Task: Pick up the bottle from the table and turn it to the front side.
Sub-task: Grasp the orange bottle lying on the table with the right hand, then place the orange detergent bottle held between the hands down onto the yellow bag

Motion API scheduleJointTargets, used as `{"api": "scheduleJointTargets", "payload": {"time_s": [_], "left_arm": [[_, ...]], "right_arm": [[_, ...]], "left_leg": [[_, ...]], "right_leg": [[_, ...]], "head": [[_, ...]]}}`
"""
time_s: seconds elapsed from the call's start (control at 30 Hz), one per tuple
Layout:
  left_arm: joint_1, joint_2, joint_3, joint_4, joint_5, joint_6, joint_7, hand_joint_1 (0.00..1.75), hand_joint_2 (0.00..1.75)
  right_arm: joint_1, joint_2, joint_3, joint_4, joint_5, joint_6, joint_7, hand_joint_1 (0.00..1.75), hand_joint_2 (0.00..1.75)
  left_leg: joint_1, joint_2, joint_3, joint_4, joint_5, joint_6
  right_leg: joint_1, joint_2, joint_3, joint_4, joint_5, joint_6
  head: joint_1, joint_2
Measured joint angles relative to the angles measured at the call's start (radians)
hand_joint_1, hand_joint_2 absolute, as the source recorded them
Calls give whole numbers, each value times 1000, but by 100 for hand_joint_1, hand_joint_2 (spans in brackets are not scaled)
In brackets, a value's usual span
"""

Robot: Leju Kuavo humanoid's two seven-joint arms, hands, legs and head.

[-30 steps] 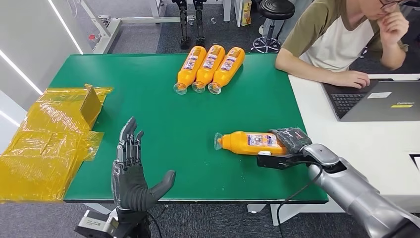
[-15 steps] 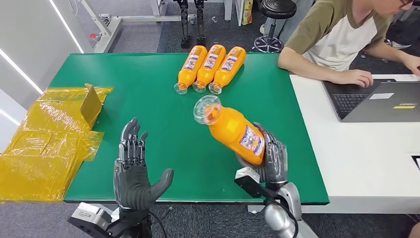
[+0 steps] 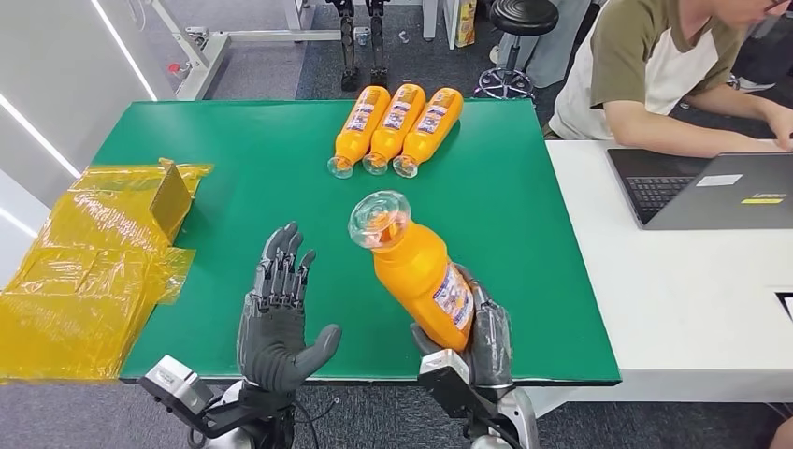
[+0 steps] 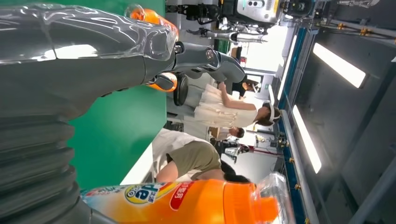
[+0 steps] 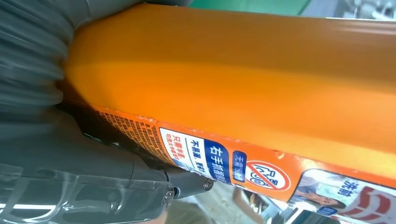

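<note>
The orange bottle (image 3: 421, 276) is sitting lifted off the green desk (image 3: 281, 140), tilted with its clear cap end toward the far side. My right robot hand (image 3: 482, 341) is wrapping its lower body, fingers over the label. It looks full, so fairly heavy, and its smooth plastic is likely slippery; I am judging the mid-body the safest hold. My left robot hand (image 3: 276, 313) is hovering beside it, fingers spread, holding nothing.
</note>
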Motion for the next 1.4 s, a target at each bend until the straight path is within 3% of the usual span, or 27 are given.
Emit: {"api": "scheduleJointTargets", "payload": {"time_s": [0.27,0.47,0.8,0.93,1.4], "left_arm": [[-36,0,0,37,10,-30,-4,0,175],[-39,-1,1,47,0,-33,-4,0,175],[-40,-9,24,62,-34,-33,5,0,175],[-42,-14,26,76,-36,-22,-9,172,175],[-43,-3,22,118,-3,28,-93,175,175]], "right_arm": [[-19,-9,59,-17,51,160,-18,175,175],[-31,-16,80,7,108,264,47,175,175],[-9,-19,80,23,255,306,110,175,175],[-15,-19,75,28,274,308,98,175,175],[-101,-17,84,128,244,306,41,175,175]], "left_leg": [[0,0,0,0,0,0],[0,0,0,0,0,0],[0,1,0,0,0,0],[0,1,0,0,0,0],[0,1,0,0,0,0]], "right_leg": [[0,0,0,0,0,0],[0,0,0,0,0,0],[0,1,0,0,0,0],[0,1,0,0,0,0],[0,1,0,0,0,0]], "head": [[0,0],[0,0],[0,0],[0,0],[0,0]]}}
